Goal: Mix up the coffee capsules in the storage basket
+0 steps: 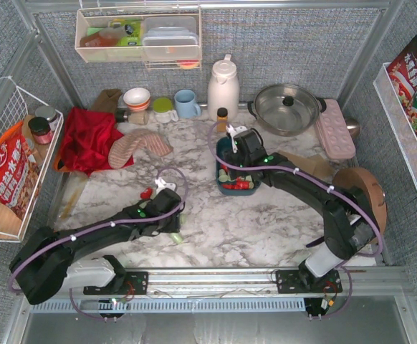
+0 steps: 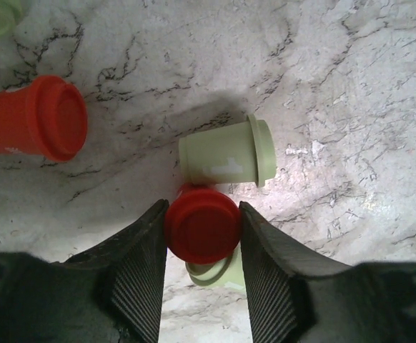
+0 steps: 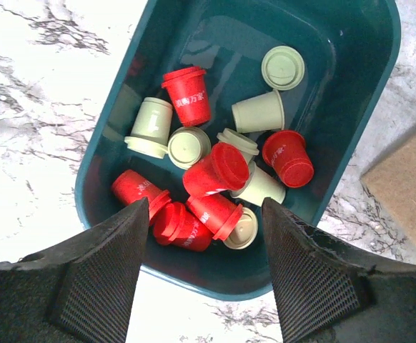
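Note:
My left gripper (image 1: 167, 203) (image 2: 203, 227) is low over the marble with its jaws pressed on both sides of a red coffee capsule (image 2: 203, 225). A mint capsule (image 2: 226, 158) lies on its side just beyond it, and another mint one (image 2: 215, 275) lies beneath it. A loose red capsule (image 2: 40, 118) (image 1: 146, 193) lies to the left. The teal storage basket (image 1: 237, 191) (image 3: 358, 121) holds several red (image 3: 188, 94) and mint (image 3: 282, 68) capsules jumbled together. My right gripper (image 1: 231, 161) (image 3: 206, 207) hangs open above the basket's near end, gripping nothing.
A red cloth (image 1: 87, 136) and an oven mitt (image 1: 138, 147) lie at the back left. A mug (image 1: 187, 104), a white jug (image 1: 223, 86), a pot (image 1: 287, 107) and a pink tray (image 1: 335, 127) line the back. Brown cardboard (image 3: 408, 186) sits beside the basket.

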